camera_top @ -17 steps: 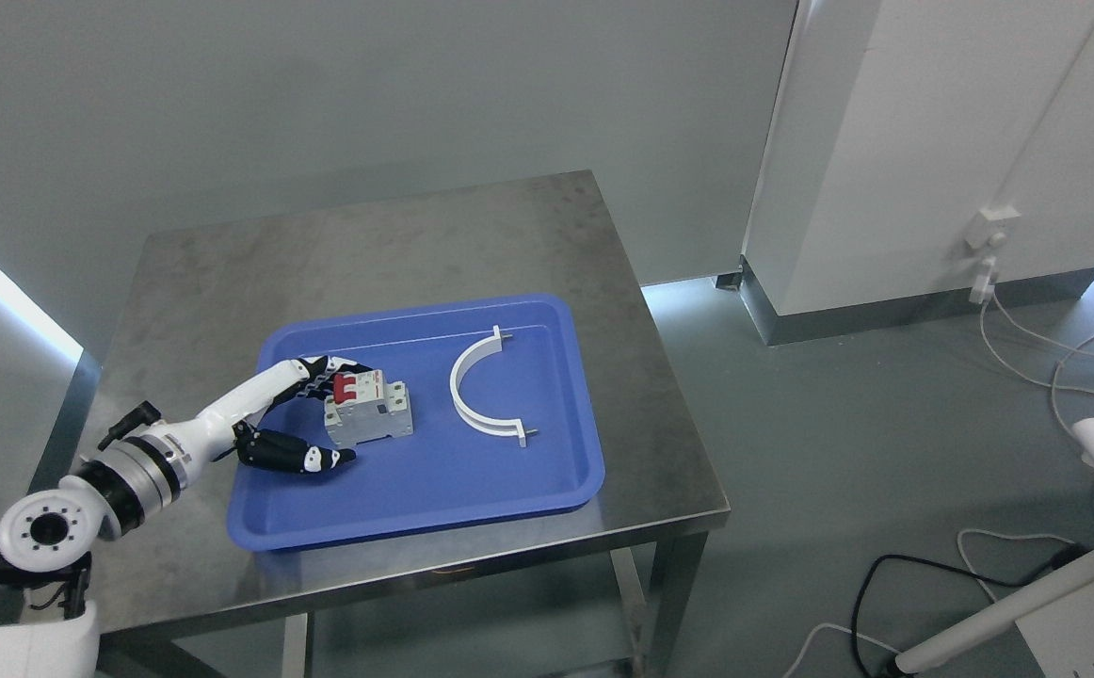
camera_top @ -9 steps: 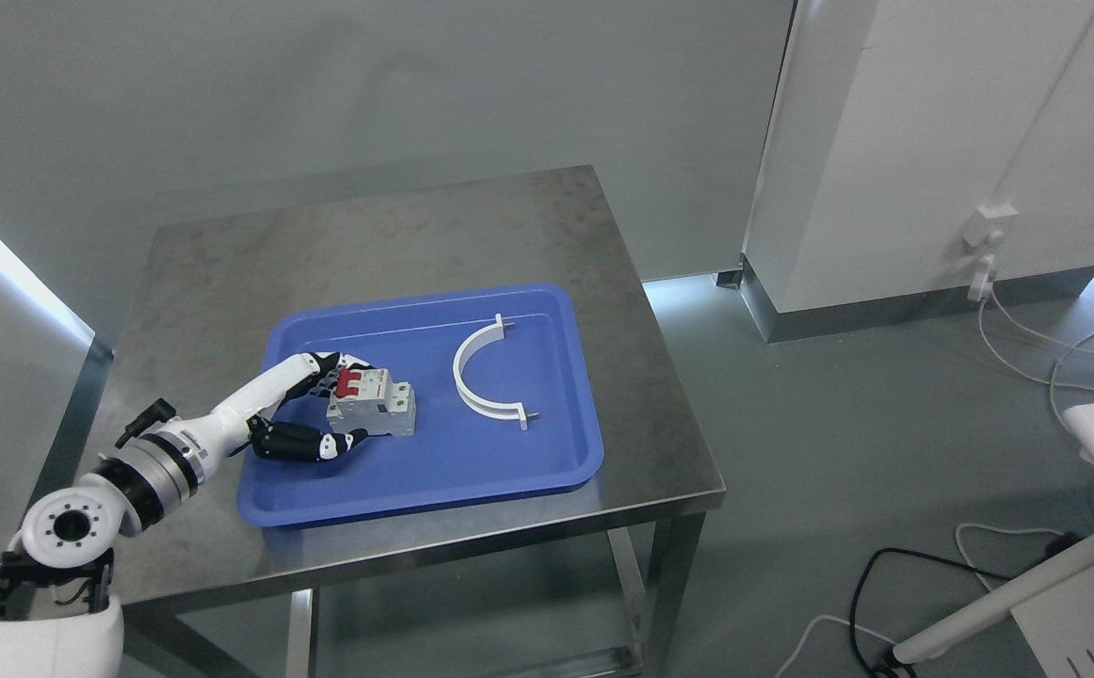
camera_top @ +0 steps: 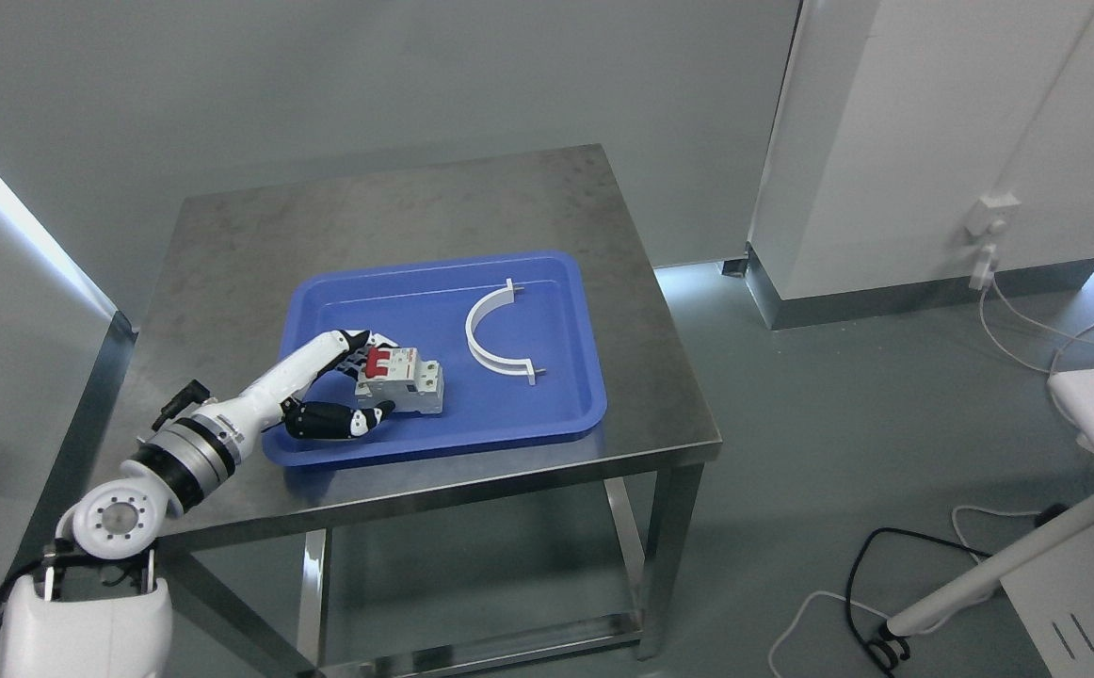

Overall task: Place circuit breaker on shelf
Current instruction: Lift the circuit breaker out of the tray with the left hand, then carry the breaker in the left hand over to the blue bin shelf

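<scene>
A grey circuit breaker (camera_top: 408, 379) with red switches lies in a blue tray (camera_top: 547, 414) on a steel table (camera_top: 396, 217). My left hand (camera_top: 376, 380) reaches in from the lower left and is closed on the breaker's left end. Its fingers (camera_top: 356, 345) curl over the far side and the thumb (camera_top: 335, 421) presses the near side. The breaker seems to rest on the tray floor. No shelf shows in the picture. The right arm is out of view.
A white curved bracket (camera_top: 486, 339) lies in the tray to the right of the breaker. A white cabinet (camera_top: 886, 141) stands at the right, with cables (camera_top: 1027, 330) on the floor. A white frame (camera_top: 999, 565) sits at the lower right.
The camera has shifted, so the whole scene has moved in the picture. The left thumb has closed in from apart onto the breaker's near side.
</scene>
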Controlling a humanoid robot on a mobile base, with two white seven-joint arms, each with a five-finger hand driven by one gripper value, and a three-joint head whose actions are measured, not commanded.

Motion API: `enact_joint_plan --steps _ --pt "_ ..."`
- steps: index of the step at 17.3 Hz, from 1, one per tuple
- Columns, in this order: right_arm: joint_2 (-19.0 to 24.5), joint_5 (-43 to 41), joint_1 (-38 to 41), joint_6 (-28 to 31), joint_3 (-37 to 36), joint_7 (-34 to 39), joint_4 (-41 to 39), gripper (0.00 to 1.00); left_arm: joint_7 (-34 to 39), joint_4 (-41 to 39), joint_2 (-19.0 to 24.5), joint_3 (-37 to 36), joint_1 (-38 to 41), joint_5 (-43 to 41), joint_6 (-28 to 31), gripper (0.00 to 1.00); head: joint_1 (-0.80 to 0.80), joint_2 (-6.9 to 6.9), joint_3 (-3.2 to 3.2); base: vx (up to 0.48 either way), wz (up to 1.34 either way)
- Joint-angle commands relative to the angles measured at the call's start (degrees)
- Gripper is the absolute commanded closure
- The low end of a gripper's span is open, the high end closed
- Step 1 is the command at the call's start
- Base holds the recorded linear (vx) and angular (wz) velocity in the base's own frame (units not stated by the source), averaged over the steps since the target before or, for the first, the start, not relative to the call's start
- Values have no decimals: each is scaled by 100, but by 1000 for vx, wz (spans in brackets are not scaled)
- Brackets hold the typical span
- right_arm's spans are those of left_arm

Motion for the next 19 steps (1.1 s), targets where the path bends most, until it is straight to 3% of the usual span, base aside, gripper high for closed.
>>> enact_joint_plan --steps 1,4,8,12,16,19 --pt "-100 0 1 377 114 -3 0 0 744 249 -836 755 -536 -10 -431 98 0 0 0 -121 -152" --pt "-100 0 1 377 114 -3 0 0 1783 241 -836 1368 -774 796 -817 96 0 0 0 -179 -164" --pt "-100 0 1 377 114 -3 0 0 1829 179 -836 2248 -600 1449 -1836 95 0 0 0 -292 -168" --pt "-100 0 1 377 114 -3 0 0 1829 -93 -836 2741 -353 1783 -2320 93 0 0 0 -316 -26" --pt "-100 0 1 377 114 -3 0 0 1829 -102 -836 2707 190 1968 -3067 93 0 0 0 -381 0" --pt "-100 0 1 377 114 -3 0 0 1829 -102 -836 2680 359 2109 -3069 93 0 0 0 -341 32"
